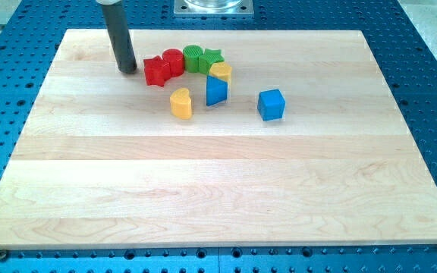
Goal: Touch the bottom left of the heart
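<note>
Tip (128, 70) rests far-left on the surface (203, 189), just left of the red star (155, 71), well apart from the yellow heart (180, 103), whose near-left remains untouched; no hand fitted.

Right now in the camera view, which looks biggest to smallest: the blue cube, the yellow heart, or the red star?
1. blue cube
2. red star and yellow heart look about alike, so I won't rank them; the heart also sits nearer the view's bottom.
</note>
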### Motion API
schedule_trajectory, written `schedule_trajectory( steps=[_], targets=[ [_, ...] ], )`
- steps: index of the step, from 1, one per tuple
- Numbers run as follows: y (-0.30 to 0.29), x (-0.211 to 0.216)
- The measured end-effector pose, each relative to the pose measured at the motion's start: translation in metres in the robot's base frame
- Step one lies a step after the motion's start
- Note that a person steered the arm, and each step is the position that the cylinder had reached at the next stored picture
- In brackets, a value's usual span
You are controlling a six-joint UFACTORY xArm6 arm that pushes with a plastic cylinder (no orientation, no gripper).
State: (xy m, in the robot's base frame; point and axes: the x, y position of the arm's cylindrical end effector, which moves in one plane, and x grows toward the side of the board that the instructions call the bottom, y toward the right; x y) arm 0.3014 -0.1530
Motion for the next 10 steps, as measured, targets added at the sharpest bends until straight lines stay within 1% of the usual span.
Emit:
schedule_trajectory(
  steps=[1,2,3,4,5,6,7,8,9,10],
  targets=[
    [0.027,0.011],
    [0.032,0.011],
    [0.014,0.011],
    [-0.046,0.029],
    [-0.058,0.084],
    [-0.016,0.152],
    [0.009,0.213],
    [0.046,0.197],
    [0.065,0.15],
    [0.069,0.117]
  ],
)
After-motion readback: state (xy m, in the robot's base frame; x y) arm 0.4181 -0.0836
